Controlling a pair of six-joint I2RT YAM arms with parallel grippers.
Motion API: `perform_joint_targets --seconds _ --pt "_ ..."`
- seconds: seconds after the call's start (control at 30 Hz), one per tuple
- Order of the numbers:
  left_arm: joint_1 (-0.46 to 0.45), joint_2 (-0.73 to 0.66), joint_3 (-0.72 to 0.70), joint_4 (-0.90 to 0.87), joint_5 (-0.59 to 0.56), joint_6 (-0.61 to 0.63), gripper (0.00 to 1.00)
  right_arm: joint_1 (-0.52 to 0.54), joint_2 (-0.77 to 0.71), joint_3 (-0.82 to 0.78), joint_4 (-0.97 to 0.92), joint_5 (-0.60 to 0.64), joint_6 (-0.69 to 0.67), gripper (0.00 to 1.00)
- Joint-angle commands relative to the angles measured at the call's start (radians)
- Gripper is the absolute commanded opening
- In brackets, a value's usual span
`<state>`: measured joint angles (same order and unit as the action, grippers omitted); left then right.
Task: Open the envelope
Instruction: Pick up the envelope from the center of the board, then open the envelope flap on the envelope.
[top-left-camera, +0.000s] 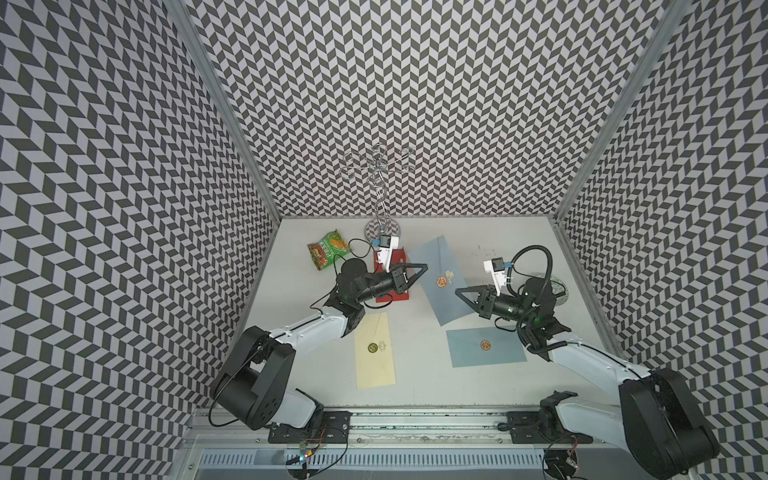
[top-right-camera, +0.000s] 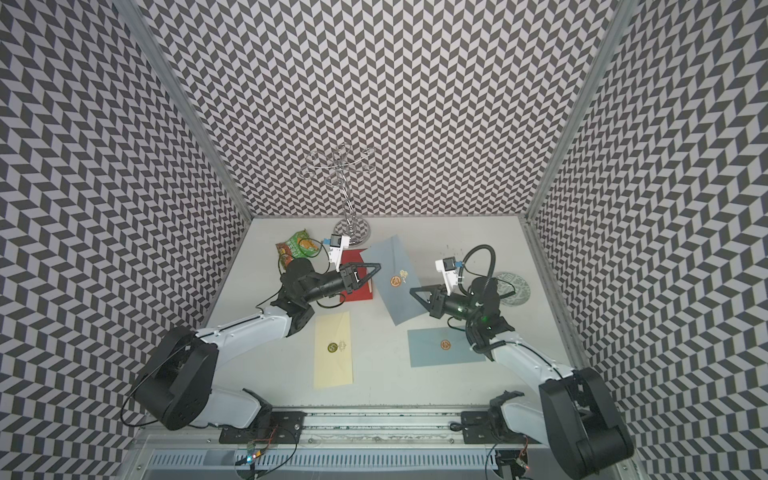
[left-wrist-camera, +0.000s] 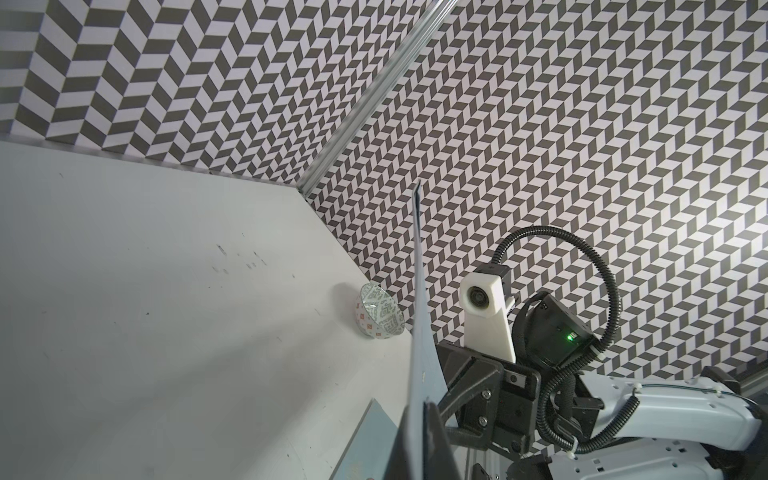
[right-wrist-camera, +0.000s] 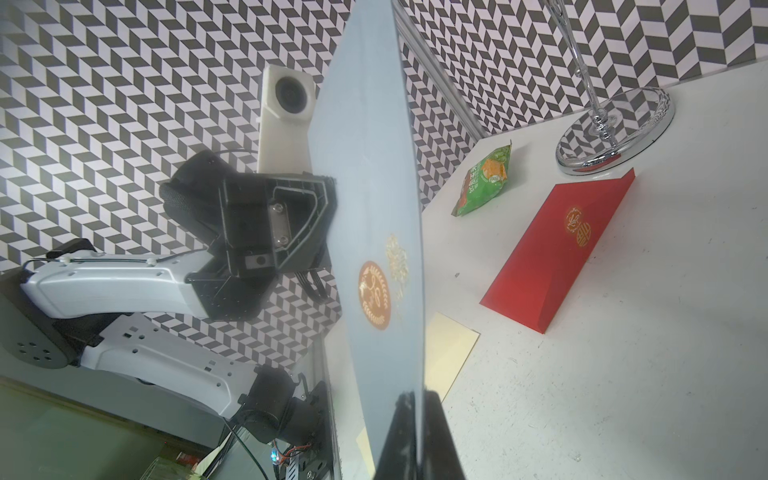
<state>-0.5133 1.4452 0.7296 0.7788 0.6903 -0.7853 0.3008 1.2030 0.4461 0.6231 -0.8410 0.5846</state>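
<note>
A blue envelope (top-left-camera: 446, 299) with an orange wax seal (top-left-camera: 441, 282) hangs tilted above the table, its flap side up in both top views (top-right-camera: 399, 299). My left gripper (top-left-camera: 424, 265) is shut on its left edge, and my right gripper (top-left-camera: 457, 291) is shut on its right edge. The left wrist view has the envelope (left-wrist-camera: 419, 316) edge-on, rising from the closed left gripper (left-wrist-camera: 420, 419). In the right wrist view the seal (right-wrist-camera: 374, 295) faces the camera, and the sheet (right-wrist-camera: 365, 174) runs up from the closed right gripper (right-wrist-camera: 417, 411).
On the table lie a second blue envelope (top-left-camera: 484, 347), a cream envelope (top-left-camera: 374, 353) and a red envelope (right-wrist-camera: 557, 249) partly under my left arm. A green snack bag (top-left-camera: 328, 249) and a chrome stand (top-left-camera: 381, 228) sit at the back. A patterned bowl (left-wrist-camera: 378, 311) stands far right.
</note>
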Motion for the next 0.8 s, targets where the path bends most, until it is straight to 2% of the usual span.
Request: perform_joint_targets --seconds 0.0,0.23,0.53,0.6,0.77 --pt "-0.007 -0.036 0.01 0.0 -0.004 0.029 0.0 0.005 0.008 0.012 0.031 0.018 -0.001 0.09" --pt "-0.007 -0.063 0.012 -0.058 -0.025 0.077 0.0 0.002 -0.025 0.033 -0.069 0.094 -0.029 0.29" --pt "-0.017 -0.093 0.037 -0.195 -0.083 0.177 0.0 -0.003 -0.082 0.105 -0.292 0.254 -0.055 0.43" --pt "-0.035 -0.095 0.054 -0.254 -0.119 0.218 0.0 -0.003 -0.094 0.142 -0.383 0.324 -0.065 0.49" --pt "-0.098 -0.104 0.092 -0.369 -0.246 0.306 0.0 -0.003 -0.116 0.199 -0.472 0.365 -0.065 0.69"
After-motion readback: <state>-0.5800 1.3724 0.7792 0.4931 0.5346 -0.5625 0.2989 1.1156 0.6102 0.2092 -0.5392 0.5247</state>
